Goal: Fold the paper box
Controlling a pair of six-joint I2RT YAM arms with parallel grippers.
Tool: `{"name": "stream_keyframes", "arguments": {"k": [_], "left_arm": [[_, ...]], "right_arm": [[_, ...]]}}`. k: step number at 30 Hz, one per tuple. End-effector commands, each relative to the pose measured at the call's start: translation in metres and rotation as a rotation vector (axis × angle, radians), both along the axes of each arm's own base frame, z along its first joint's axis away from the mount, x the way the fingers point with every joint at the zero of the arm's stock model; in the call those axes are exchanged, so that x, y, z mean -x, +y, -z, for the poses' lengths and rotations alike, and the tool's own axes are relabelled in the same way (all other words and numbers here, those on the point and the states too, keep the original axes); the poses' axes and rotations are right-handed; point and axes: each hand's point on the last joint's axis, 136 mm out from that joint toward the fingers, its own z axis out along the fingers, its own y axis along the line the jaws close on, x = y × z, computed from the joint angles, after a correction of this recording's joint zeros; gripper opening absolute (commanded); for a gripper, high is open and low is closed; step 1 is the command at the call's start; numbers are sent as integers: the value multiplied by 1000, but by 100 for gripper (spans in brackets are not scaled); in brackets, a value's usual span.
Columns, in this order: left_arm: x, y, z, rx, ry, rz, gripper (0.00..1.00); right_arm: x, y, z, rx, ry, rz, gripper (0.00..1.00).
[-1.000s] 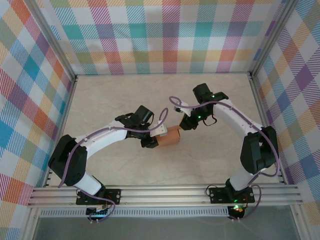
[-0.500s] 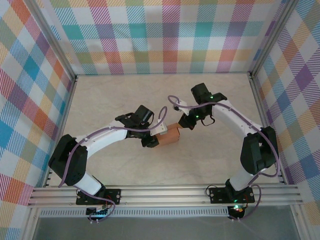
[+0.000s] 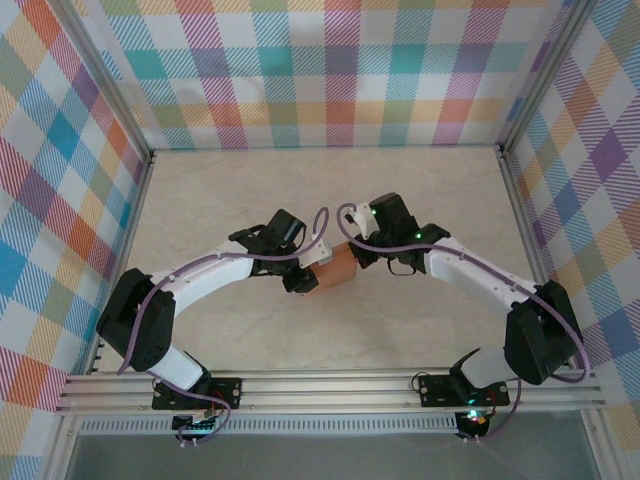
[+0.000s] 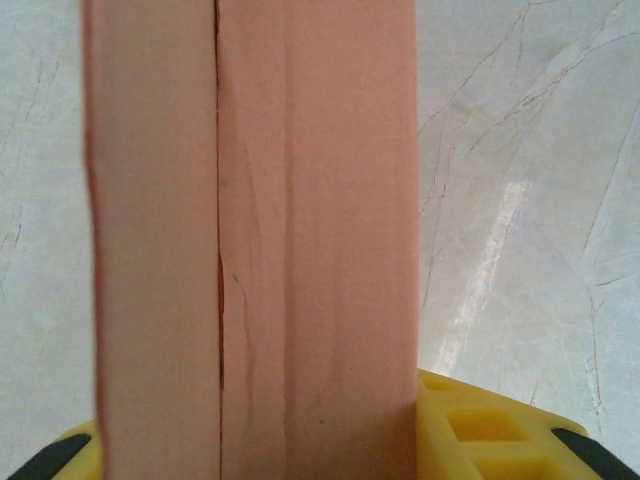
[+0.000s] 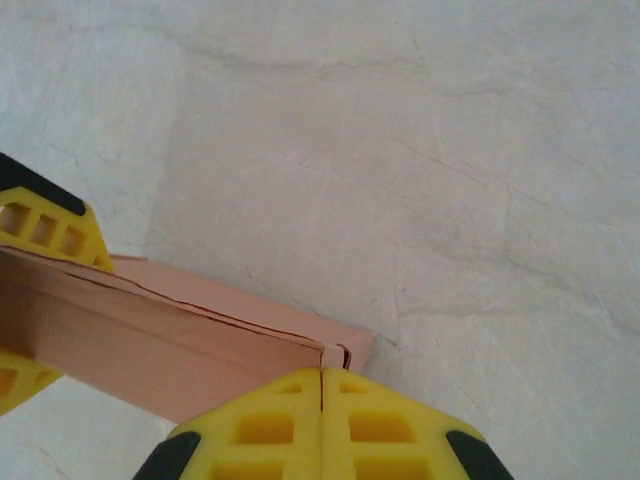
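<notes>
The paper box is a small salmon-orange rectangular box held just above the table's middle. My left gripper is shut on its left end; in the left wrist view the paper box runs up the frame between the yellow fingers, with a seam down its face. My right gripper is shut, with its tips against the box's right end. In the right wrist view the closed yellow pads of the right gripper touch the top corner of the paper box. The left gripper's fingers clamp its left end.
The marbled beige table lies bare around the arms. Checked walls on an aluminium frame close the left, back and right sides. A rail runs along the near edge by the arm bases.
My right gripper has shut fully and turned at the box's right end. The left gripper has kept its hold with the box almost still.
</notes>
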Motion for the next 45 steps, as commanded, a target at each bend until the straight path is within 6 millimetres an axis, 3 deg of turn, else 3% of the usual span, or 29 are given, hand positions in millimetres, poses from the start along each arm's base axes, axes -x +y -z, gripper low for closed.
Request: {"name": "stream_keyframes", "arguments": {"k": [1, 7, 14, 20, 25, 34, 41, 45], "left_arm": [[-2, -8, 6, 25, -15, 29, 23], [-2, -10, 5, 39, -13, 33, 23], [1, -10, 9, 33, -1, 44, 23], [-1, -10, 7, 36, -12, 34, 24], [-1, -13, 5, 33, -22, 27, 42], [-1, -16, -5, 28, -108, 28, 60], [2, -22, -37, 114, -147, 21, 88], [0, -17, -58, 154, -186, -36, 98]], "right_arm": [[-3, 1, 0, -100, 4, 141, 0], [8, 2, 5, -160, -49, 173, 0], [23, -4, 31, -133, -113, 101, 0], [26, -10, 29, -88, -167, 65, 0], [26, -6, 36, -130, -148, 83, 0], [24, -11, 35, -135, -189, 104, 0], [23, -10, 31, -128, -183, 114, 0], [21, -12, 25, -116, -168, 135, 0]]}}
